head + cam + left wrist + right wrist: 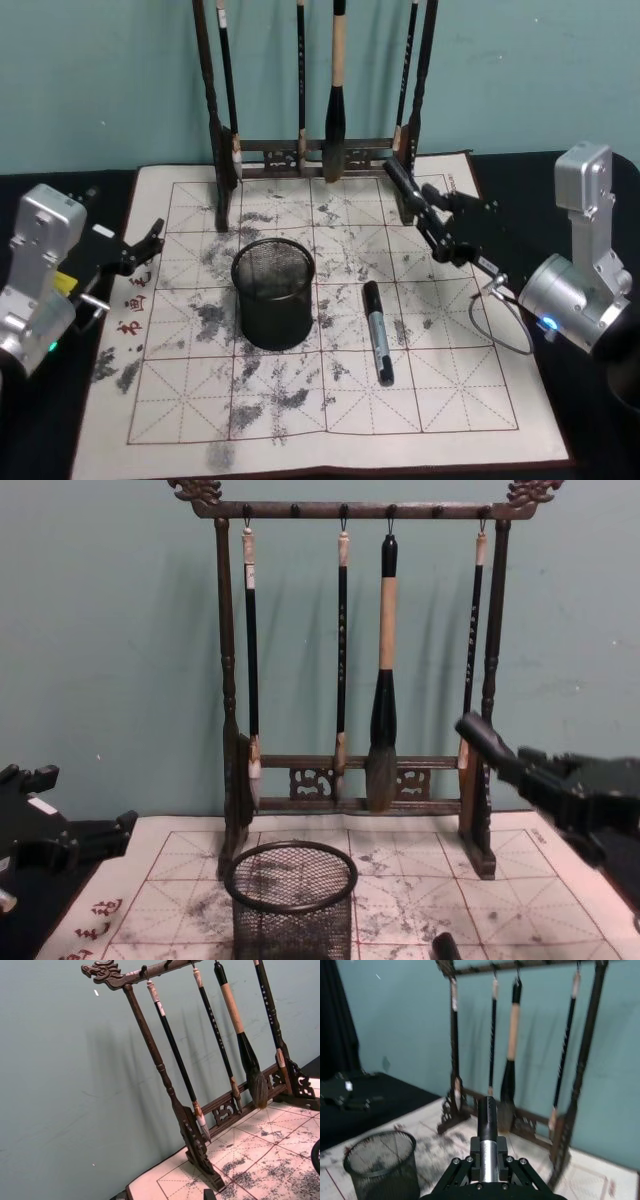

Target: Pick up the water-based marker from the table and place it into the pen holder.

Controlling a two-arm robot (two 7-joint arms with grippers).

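Note:
My right gripper [433, 216] hovers above the mat's back right, near the brush rack's right post, shut on a black and silver water-based marker [487, 1127]. The held marker [403, 180] juts forward from the right gripper [488, 1161] towards the rack, and its tip [478, 734] shows in the chest view. A second black marker [377, 332] lies flat on the mat, just right of the pen holder [273, 292]. This black wire-mesh cup [290, 900] stands upright at the mat's centre. My left gripper [148, 243] rests open at the mat's left edge.
A tall dark wooden brush rack [320, 160] with several hanging brushes [382, 680] stands along the back of the white gridded mat [330, 400]. A teal wall rises behind it. A loose cable [500, 320] loops by my right arm.

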